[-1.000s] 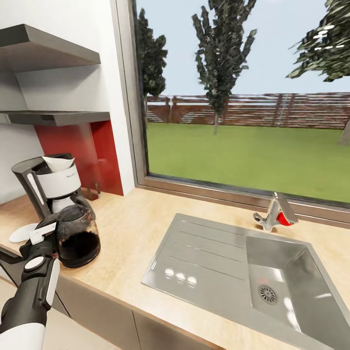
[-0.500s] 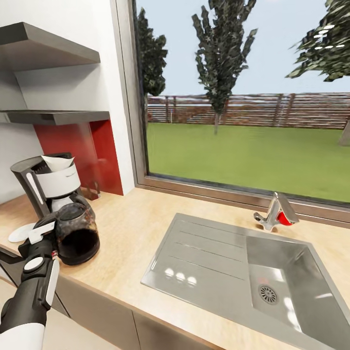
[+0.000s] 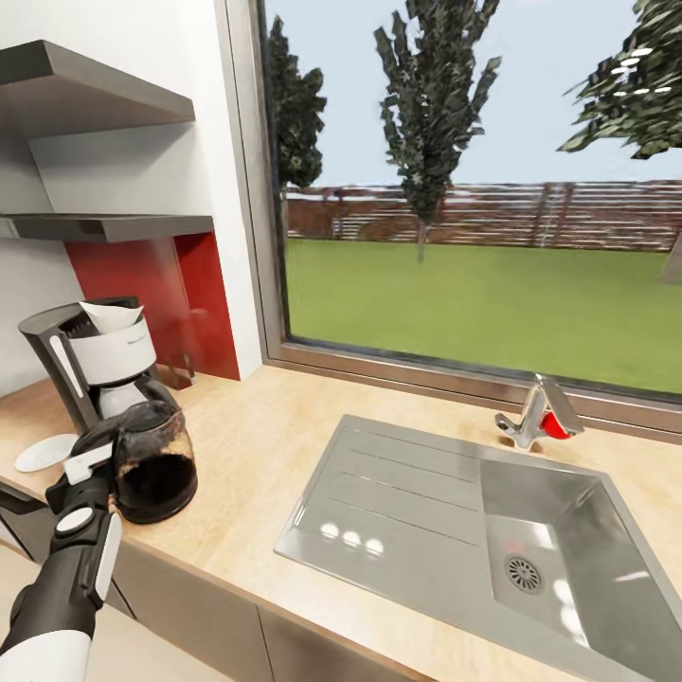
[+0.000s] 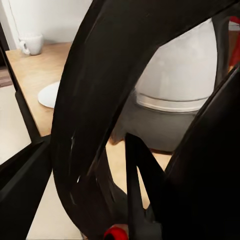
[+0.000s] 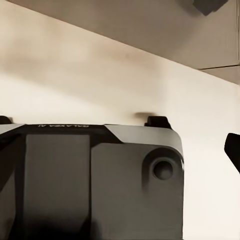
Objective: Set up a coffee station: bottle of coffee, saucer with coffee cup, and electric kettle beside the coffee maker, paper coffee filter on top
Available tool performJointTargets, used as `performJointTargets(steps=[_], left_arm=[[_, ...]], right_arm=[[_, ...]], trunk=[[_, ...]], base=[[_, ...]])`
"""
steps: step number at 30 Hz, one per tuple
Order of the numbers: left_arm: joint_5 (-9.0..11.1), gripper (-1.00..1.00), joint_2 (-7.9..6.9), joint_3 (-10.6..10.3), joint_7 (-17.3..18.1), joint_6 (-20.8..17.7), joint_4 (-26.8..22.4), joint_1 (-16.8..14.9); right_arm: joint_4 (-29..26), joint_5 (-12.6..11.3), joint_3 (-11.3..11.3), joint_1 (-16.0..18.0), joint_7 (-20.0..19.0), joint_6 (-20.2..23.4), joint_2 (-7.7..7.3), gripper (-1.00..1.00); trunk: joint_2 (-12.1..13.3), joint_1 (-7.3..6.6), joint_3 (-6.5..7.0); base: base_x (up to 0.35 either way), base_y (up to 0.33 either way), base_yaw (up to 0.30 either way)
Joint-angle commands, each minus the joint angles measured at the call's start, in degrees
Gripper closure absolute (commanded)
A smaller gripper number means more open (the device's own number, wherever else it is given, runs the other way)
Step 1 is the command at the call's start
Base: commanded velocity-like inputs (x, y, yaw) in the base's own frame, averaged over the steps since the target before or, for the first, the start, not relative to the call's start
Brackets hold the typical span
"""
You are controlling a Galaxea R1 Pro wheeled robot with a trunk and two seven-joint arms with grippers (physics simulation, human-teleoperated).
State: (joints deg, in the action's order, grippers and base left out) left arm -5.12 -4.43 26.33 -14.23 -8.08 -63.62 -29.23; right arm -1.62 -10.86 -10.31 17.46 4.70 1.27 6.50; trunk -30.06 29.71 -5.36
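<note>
The black and white coffee maker stands at the counter's left, with a white paper filter on its top. In front of it sits the dark glass electric kettle. My left gripper is shut on the kettle's black handle, which looms large in the left wrist view. A white saucer lies on the counter to the left of the coffee maker. The white coffee cup stands farther back on the counter, apart from the saucer. The right wrist view shows my own grey body and a dark fingertip.
A steel sink with a drainboard takes up the counter's right half, with a faucet behind it under the window. Two grey shelves hang above the coffee maker, beside a red backsplash. Bare wood lies between kettle and sink.
The kettle and my left gripper have shifted slightly down and to the right in front of the coffee maker. The grip on the handle is unchanged.
</note>
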Motion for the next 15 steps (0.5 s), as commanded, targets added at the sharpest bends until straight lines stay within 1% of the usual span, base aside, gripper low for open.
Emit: performJointTargets(steps=[1, 6, 15], left_arm=[[0.1, 1.00, 0.00, 0.0, -0.1, -0.3, 0.1, 0.0], [0.0, 1.00, 0.03, 0.0, -0.1, 0.4, 0.2, 0.0], [0.0, 1.00, 0.03, 0.1, 0.1, 0.4, -0.1, 0.0]], right_arm=[[-0.1, -0.6, -0.5, 0.0, 0.2, 0.1, -0.06, -1.00], [-0.1, -0.6, -0.5, 0.0, 0.2, 0.1, -0.25, -1.00], [-0.1, -0.6, -0.5, 0.0, 0.2, 0.1, -0.26, -1.00]], trunk=[[-0.1, 0.03, -0.13], [-0.1, 0.03, -0.13], [-0.1, 0.03, -0.13]], base=[[0.000, 0.000, 0.000], [0.000, 0.000, 0.000], [0.000, 0.000, 0.000]])
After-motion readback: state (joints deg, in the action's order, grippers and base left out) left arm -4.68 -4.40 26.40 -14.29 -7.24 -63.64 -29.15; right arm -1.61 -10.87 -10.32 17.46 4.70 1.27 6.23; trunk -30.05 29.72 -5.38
